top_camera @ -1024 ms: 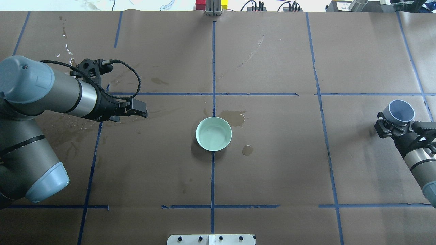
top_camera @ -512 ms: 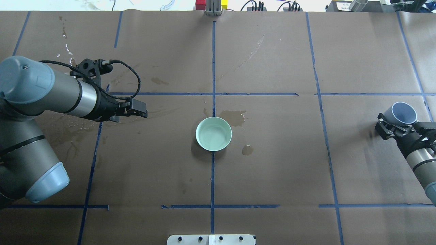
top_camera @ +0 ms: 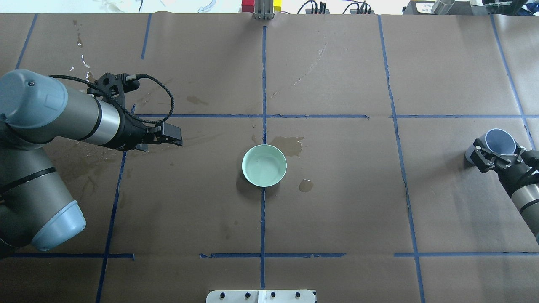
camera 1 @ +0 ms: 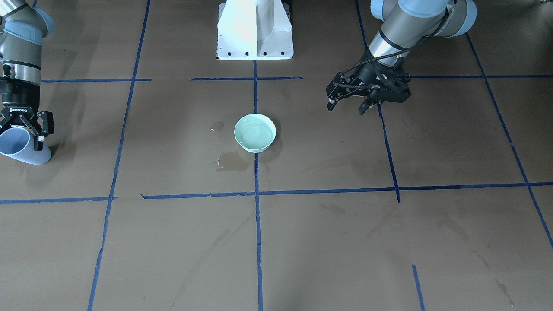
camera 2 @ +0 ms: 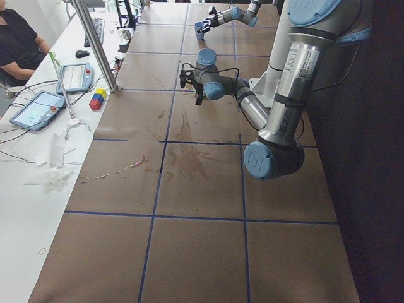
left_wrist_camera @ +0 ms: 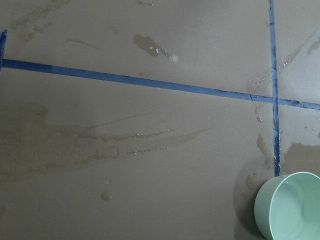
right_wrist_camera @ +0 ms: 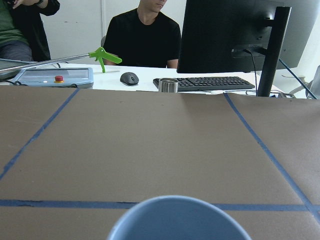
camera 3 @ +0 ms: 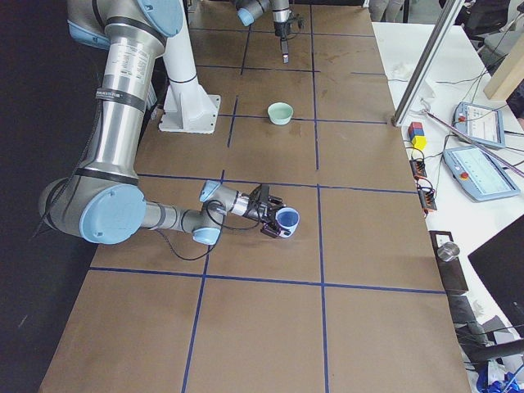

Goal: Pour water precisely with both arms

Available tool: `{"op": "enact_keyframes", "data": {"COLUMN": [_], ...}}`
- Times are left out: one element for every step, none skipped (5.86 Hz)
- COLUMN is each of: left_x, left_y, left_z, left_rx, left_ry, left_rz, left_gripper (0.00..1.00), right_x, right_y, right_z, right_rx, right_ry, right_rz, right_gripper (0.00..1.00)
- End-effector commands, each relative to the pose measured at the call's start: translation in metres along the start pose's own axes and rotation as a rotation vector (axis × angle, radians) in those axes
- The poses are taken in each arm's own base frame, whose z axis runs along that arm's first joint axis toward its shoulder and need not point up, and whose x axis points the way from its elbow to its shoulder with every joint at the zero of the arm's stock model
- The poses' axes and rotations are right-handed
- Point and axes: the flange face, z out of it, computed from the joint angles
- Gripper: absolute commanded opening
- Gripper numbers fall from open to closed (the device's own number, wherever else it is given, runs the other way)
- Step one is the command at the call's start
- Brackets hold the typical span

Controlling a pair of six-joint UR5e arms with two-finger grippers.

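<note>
A mint-green bowl (top_camera: 264,147) stands at the table's centre with a little clear water (top_camera: 265,168) in it. It also shows in the front view (camera 1: 255,144) and at the lower right of the left wrist view (left_wrist_camera: 265,210). My right gripper (top_camera: 490,153) is open around a blue cup (top_camera: 500,141) at the table's right side. The cup is upright, with its mouth up, on the paper (camera 3: 287,219). My left gripper (camera 1: 345,108) hangs open and empty left of the bowl, well apart from it (top_camera: 158,141).
Brown wet stains (top_camera: 288,145) lie beside the bowl and under the left arm (left_wrist_camera: 130,142). Blue tape lines (top_camera: 263,219) divide the paper. The white pedestal (camera 1: 255,30) stands at the robot's side. Operators, a keyboard (right_wrist_camera: 210,82) and pendants (camera 3: 475,168) are at the far edge.
My right gripper has moved the blue cup a little to the right and towards the robot. The left arm and the bowl have not moved.
</note>
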Motion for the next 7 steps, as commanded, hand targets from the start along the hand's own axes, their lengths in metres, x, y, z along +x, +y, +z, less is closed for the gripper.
{"op": "enact_keyframes", "data": {"left_x": [0.000,0.000,0.000,-0.001,0.005,0.023,0.059], "left_y": [0.000,0.000,0.000,0.000,0.003,0.021,0.011], "left_z": [0.000,0.001,0.001,0.002,0.016,0.035,0.058], "left_rx": [0.000,-0.001,-0.001,-0.002,-0.019,-0.060,-0.067], "left_ry": [0.000,-0.002,-0.002,-0.003,-0.010,-0.007,0.002], "left_rz": [0.000,-0.001,-0.001,-0.001,-0.012,-0.036,-0.067], "left_gripper": [1.00,1.00,1.00,1.00,1.00,1.00,1.00], "right_x": [-0.006,-0.004,-0.004,0.003,-0.006,0.006,0.017], "right_y": [-0.024,-0.039,-0.044,-0.050,-0.070,-0.086,-0.104], "right_z": [-0.017,-0.031,-0.033,-0.037,-0.039,-0.034,-0.026], "right_rx": [0.017,0.018,0.022,0.023,0.008,-0.035,-0.065], "right_ry": [-0.028,-0.036,-0.038,-0.032,-0.059,-0.065,-0.068], "right_rz": [0.021,0.005,-0.007,-0.023,-0.036,-0.063,-0.110], "right_gripper": [1.00,1.00,1.00,1.00,1.00,1.00,1.00]}}
